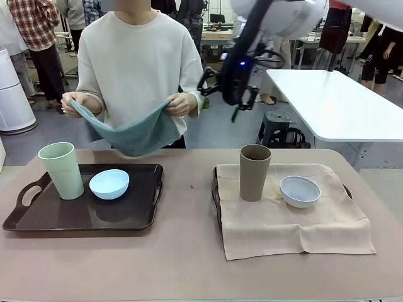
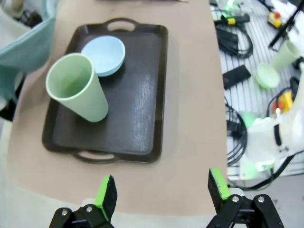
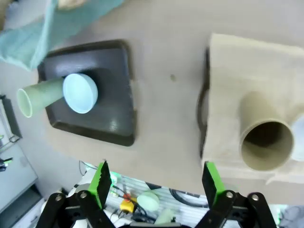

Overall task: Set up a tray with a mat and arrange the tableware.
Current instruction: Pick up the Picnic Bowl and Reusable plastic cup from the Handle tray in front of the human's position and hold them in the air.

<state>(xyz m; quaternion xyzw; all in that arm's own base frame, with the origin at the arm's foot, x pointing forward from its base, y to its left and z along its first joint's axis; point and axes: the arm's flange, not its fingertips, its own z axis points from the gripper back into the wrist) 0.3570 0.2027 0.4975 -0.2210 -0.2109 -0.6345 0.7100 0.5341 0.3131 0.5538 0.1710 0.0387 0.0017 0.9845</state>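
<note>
Check the left gripper (image 2: 161, 183) in the left wrist view: its jaws stand apart, nothing between the green pads (image 2: 107, 190), above the near edge of the tabletop (image 2: 190, 118). Check the right gripper (image 3: 156, 171) in the right wrist view: its jaws also stand apart and hold nothing, high over the gap between the two trays.

In the front view, take the tabletop's centre as the dial.

- At 9 o'clock you find the dark tray (image 1: 38, 220), bare of any mat. The pale green tumbler (image 1: 62, 170) stands upright in it. The light blue bowl (image 1: 109, 184) sits at 3 o'clock of that tumbler, just beside it.
- At 3 o'clock you find the beige mat (image 1: 283, 229), spread over the second tray (image 1: 216, 198). That tray's left rim and handle show at the mat's 9 o'clock edge. The mat's near edge lies creased on the tabletop.
- On the beige mat, the taupe-brown tumbler (image 1: 254, 172) stands upright. The greyish-white bowl (image 1: 300, 190) sits at 3 o'clock of it, near but apart.
- At 11 o'clock, beyond the far edge, a teal cloth (image 1: 135, 135) hangs in the air. A person (image 1: 132, 56) holds it by its top edge, one hand at each end; it sags in the middle.
- At 1 o'clock, the right arm's black wrist hangs well above the far edge.
</note>
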